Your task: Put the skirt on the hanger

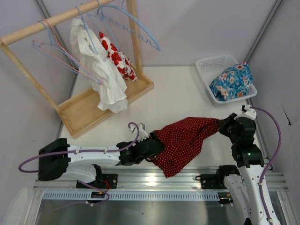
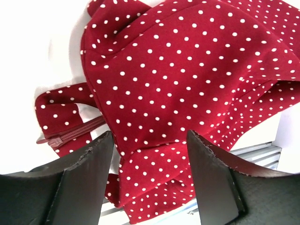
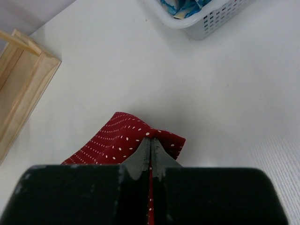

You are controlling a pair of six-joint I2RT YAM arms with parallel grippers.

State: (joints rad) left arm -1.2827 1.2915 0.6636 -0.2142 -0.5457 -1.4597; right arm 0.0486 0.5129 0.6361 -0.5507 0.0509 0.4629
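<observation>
Rack: a wooden rack [image 1: 108, 101] stands at the far left of the desk [image 1: 178, 89]. It carries several thin hangers, a white cloth [image 1: 110, 79] and a red-blotched cloth [image 1: 117, 58].
Hanger: the hanger [image 1: 87, 35] hangs by its hook from the rack's rail, well apart from the skirt. No part of the skirt is on it.
Left jaws: at the end of the left arm [image 1: 93, 154], partway open. In the wrist view the fingers [image 2: 79, 183] stand on either side of a fold at the skirt's left edge, with a gap showing, so the fold looks straddled rather than pinched.
Skirt: the skirt [image 1: 185, 140] lies near the front of the desk, spread between the two arms. Its near corner reaches the metal rail at the desk's edge, and its right corner is drawn up off the surface. A zip and a loose strap show at its left side.
Right jaws: at the end of the right arm [image 1: 243, 140], pressed together on the skirt's right corner. Red cloth shows between the fingers [image 3: 138, 161].
Basket: a white basket [image 1: 206, 63] at the far right holds a blue floral garment [image 1: 232, 79], clear of the work.
Done: one corner is gripped and the skirt is partly lifted and stretched out.
Left to do: by my reading most of the task remains. The left side needs a firm hold, the hanger has to be brought to the skirt or the skirt to the hanger, and the skirt has to be hung on it.
</observation>
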